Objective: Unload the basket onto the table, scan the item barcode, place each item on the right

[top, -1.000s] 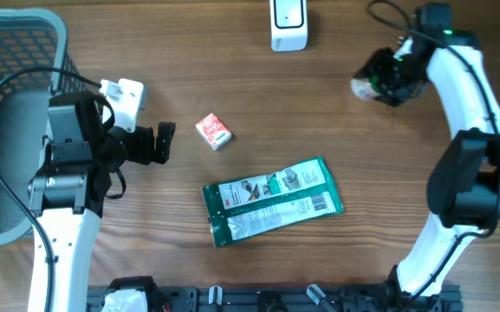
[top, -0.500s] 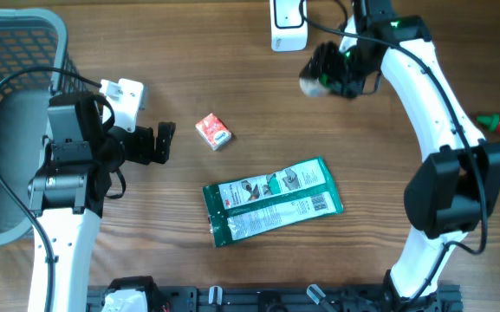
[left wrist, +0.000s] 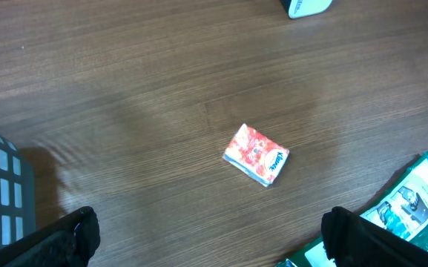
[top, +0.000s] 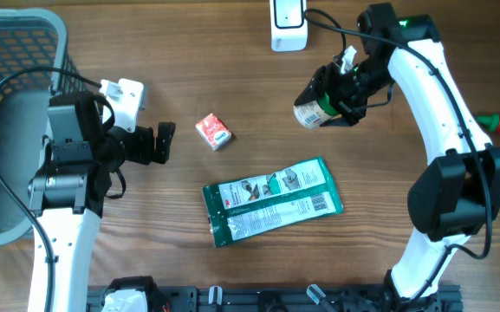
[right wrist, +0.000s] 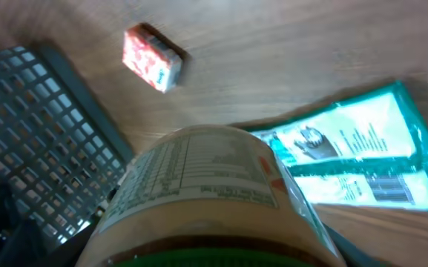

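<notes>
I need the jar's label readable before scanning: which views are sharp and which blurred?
Right wrist view: jar fills the lower frame, too close, soft, print unreadable; green packet smeared. Overhead view: crisp, evenly lit, jar small in the right hand. Left wrist view: sharp on the small red box.

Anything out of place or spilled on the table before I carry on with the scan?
Nothing spilled or damaged. The jar is held tipped on its side in the right tool, near the scanner, which suits scanning. The green packet lies flat at a slight slant; the small red box sits apart from it.
</notes>
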### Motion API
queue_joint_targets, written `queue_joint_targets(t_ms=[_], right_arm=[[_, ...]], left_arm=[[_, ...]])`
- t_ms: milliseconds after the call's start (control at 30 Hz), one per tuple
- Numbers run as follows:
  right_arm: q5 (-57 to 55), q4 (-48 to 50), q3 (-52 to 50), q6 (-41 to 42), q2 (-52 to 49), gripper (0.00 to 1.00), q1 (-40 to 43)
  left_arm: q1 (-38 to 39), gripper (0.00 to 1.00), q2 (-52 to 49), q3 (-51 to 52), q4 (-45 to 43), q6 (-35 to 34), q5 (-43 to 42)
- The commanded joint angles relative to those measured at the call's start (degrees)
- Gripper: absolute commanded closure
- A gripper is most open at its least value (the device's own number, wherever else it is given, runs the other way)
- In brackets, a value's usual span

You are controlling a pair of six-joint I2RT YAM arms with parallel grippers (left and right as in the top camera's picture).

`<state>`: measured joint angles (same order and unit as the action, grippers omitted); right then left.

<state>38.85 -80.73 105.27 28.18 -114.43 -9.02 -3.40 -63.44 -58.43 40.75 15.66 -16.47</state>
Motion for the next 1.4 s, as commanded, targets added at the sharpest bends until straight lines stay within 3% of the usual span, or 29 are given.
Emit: queue_joint_targets(t_ms=[0,267,333,467,567,900,1067,1367], right_arm=[[1.7,5.7,1.6,-1.3,1.8,0.61,0.0],[-24.1,35.0,0.5,-1.6,1.6,0.60,-1.9],[-31.1,43.4,-0.3,-2.7,0.4,0.50,-3.4],[-41.5,54.1,-0.7,-3.8,-3.1,0.48,-5.6],[-42.4,62.4,-0.7,-8.9,-6.7,0.50,-6.0],[-42.2,93.8,-0.7,-14.8,-20.5,0.54,-6.1],[-42.1,99.0,-0.7,-16.3,-22.8,0.54,-7.0],[-42.2,99.3,-0.7,-15.6,-22.3,0.54,-6.9]], left_arm=[[-0.3,0.00,-0.1,0.4,-0.1,-0.5,-1.1],[-0.3,0.00,-0.1,0.4,-0.1,-0.5,-1.1],[-0.3,0.00,-0.1,0.4,-0.1,-0.5,-1.1],[-0.3,0.00,-0.1,0.4,-0.1,-0.5,-1.1],[-0.3,0.00,-0.1,0.4,-0.1,-0.5,-1.1],[-0.3,0.00,-0.1,0.4,-0.1,-0.5,-1.1],[-0.3,0.00,-0.1,0.4,-0.1,-0.5,-1.1],[-0.3,0.00,-0.1,0.4,-0.1,-0.5,-1.1]])
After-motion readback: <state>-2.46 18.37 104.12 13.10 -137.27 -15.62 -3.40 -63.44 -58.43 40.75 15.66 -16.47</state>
